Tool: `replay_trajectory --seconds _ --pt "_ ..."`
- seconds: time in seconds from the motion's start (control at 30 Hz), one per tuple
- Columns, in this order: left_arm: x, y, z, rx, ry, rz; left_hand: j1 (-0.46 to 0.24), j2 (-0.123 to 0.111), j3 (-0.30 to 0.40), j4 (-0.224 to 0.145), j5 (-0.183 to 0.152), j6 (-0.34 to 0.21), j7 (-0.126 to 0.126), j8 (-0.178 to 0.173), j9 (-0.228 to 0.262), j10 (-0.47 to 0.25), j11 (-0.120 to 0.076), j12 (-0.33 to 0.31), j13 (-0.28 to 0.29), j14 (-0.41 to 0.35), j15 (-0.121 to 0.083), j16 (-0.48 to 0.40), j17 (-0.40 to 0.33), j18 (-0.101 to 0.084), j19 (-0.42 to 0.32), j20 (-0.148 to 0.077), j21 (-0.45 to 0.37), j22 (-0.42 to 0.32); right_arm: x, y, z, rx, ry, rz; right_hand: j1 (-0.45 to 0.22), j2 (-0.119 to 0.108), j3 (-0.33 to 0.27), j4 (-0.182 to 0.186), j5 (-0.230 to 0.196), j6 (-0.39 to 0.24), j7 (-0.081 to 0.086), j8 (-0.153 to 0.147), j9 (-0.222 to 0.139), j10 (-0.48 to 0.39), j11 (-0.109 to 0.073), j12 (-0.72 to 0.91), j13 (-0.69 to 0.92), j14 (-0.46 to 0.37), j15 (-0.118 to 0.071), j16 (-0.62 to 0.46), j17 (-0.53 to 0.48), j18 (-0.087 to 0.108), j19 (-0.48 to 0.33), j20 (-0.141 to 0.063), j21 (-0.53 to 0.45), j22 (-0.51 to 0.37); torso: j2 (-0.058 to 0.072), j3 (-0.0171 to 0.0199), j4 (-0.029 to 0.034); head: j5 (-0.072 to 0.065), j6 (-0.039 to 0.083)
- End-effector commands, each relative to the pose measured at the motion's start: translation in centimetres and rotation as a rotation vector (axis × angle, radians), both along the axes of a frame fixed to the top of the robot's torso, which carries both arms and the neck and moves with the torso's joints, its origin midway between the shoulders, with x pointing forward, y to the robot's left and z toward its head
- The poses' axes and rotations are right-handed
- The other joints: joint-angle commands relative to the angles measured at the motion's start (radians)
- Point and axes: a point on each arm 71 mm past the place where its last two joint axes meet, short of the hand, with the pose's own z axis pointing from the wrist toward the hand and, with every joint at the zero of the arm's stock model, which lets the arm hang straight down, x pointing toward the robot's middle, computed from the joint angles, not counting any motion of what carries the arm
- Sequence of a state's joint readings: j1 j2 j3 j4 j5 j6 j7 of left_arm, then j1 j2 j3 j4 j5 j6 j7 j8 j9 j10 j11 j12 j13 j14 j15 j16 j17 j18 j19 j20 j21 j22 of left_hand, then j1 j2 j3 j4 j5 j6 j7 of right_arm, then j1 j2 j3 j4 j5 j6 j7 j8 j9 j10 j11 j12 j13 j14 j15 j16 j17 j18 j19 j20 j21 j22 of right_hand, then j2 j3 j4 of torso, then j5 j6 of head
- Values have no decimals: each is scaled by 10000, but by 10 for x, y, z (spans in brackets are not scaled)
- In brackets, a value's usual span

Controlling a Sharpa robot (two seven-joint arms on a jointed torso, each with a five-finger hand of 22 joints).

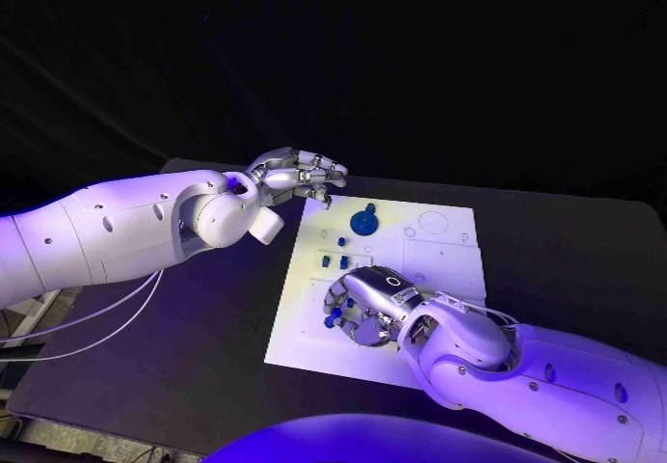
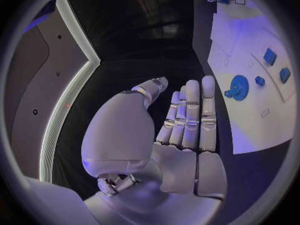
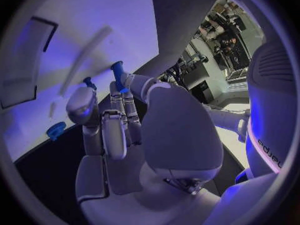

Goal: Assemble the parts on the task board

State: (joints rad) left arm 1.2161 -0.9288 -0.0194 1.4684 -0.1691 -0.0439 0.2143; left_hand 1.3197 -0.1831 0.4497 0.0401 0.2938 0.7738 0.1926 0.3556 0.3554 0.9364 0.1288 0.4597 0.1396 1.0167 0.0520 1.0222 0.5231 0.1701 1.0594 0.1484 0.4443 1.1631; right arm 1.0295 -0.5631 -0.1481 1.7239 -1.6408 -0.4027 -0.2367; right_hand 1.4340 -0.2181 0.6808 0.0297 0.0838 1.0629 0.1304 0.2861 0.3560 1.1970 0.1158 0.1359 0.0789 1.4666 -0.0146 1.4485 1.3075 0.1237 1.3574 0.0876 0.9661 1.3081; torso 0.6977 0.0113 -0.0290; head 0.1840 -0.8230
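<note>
In the head view, the white task board (image 1: 417,253) lies in the middle of the black counter (image 1: 208,357). The left robot hand (image 1: 299,176) hangs above the board's far left corner, its fingers curled loosely inward with nothing seen between them. A round blue gear (image 1: 364,223) lies on the far part of the board, and a few small blue parts (image 1: 335,260) stand in a row near the middle. The right robot hand (image 1: 364,304) is held well above the near left part of the board, palm down, fingers bent over some small blue pieces (image 1: 333,315) at the board's near left edge.

In the left wrist view, the left robot hand (image 2: 178,135) shows its palm with the fingers stretched out straight side by side, thumb apart, holding nothing. Beyond the fingers the task board (image 2: 250,120) carries the blue gear (image 2: 239,87) and two square blue blocks (image 2: 270,56).

In the right wrist view, the right robot hand (image 3: 119,130) has its fingers bent toward the task board (image 3: 94,25). A blue peg (image 3: 117,71) stands up right at the fingertips, touching them; whether it is truly pinched one cannot tell. A smaller blue part (image 3: 88,80) shows just beyond the index fingertip, and a blue round piece (image 3: 55,130) lies near the board's edge.
</note>
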Motion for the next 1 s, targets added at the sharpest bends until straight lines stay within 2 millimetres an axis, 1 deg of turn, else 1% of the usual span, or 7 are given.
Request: replay_trajectory --seconds 0.03,0.2,0.37,0.53,0.87,0.93,1.0 --pt "-1 -2 1 -101 0 -178 -53 35 -44 16 -5 -78 -6 49 10 -73 -17 64 -15 -68 23 64 -17 109 12 86 -42 -9 -1 1 0 -82 -134 100 -26 47 3 -40 72 -77 -5 -52 8 636 -560 15 640 501 -41 42 90 -64 -33 -58 -36 301 -7 -5 -2 13 -2" --pt "-1 -2 1 -94 9 -175 -62 34 -56 23 -6 -97 -6 75 17 -79 -17 71 -15 -73 24 69 -21 110 14 88 -48 -19 -3 3 -3 -447 41 315 -225 -26 20 -131 56 -182 30 -120 20 535 -518 -75 662 495 -6 33 72 -52 -79 -33 -122 299 -8 -12 -4 12 -17" --pt "-1 -2 1 -89 24 -186 -62 34 -56 23 -6 -97 -6 75 17 -79 -17 71 -15 -73 24 69 -21 110 14 88 -48 -19 -4 6 -6 -816 232 589 -844 -356 -94 -155 196 -577 160 -369 -34 108 -351 -350 616 464 146 -10 -7 -9 -245 90 -484 200 -12 -13 -3 1 -28" --pt "-1 -2 1 -82 35 -185 -62 34 -56 23 -6 -97 -6 75 17 -79 -17 71 -15 -73 24 69 -21 110 14 88 -48 -19 -4 7 -8 -975 277 589 -1246 -577 -252 -224 395 -827 298 -537 -83 -552 -147 -654 491 442 314 -19 -27 52 -414 243 -932 46 -13 -7 1 -2 -25" --pt "-1 -1 1 -76 47 -187 -62 34 -56 23 -6 -97 -6 75 17 -79 -17 71 -15 -73 24 69 -21 110 14 88 -48 -19 -2 3 -2 -202 -155 105 -1302 -561 -589 -502 596 -1028 428 -698 -160 -1357 16 -654 328 314 465 -121 -233 149 -650 403 -1510 -141 -5 6 -5 -31 -14" --pt "-1 -1 1 -76 47 -187 -62 34 -56 23 -6 -97 -6 75 17 -79 -17 71 -15 -73 24 69 -21 110 14 88 -48 -19 -2 1 1 93 -285 12 -1278 -547 -690 -567 701 -1129 462 -770 -201 -1554 55 -641 291 268 494 -154 -296 168 -724 436 -1658 -184 -6 7 -6 -42 -11" --pt "-1 -1 1 -74 47 -181 -62 34 -56 23 -6 -97 -6 75 17 -79 -17 71 -15 -73 24 69 -21 110 14 88 -48 -19 -2 -1 4 464 -427 -93 -1184 -469 -1004 -685 767 -1449 417 -951 -315 -2045 92 -633 198 117 539 -295 -565 251 -968 482 -2157 -342 -9 5 -10 -65 14"
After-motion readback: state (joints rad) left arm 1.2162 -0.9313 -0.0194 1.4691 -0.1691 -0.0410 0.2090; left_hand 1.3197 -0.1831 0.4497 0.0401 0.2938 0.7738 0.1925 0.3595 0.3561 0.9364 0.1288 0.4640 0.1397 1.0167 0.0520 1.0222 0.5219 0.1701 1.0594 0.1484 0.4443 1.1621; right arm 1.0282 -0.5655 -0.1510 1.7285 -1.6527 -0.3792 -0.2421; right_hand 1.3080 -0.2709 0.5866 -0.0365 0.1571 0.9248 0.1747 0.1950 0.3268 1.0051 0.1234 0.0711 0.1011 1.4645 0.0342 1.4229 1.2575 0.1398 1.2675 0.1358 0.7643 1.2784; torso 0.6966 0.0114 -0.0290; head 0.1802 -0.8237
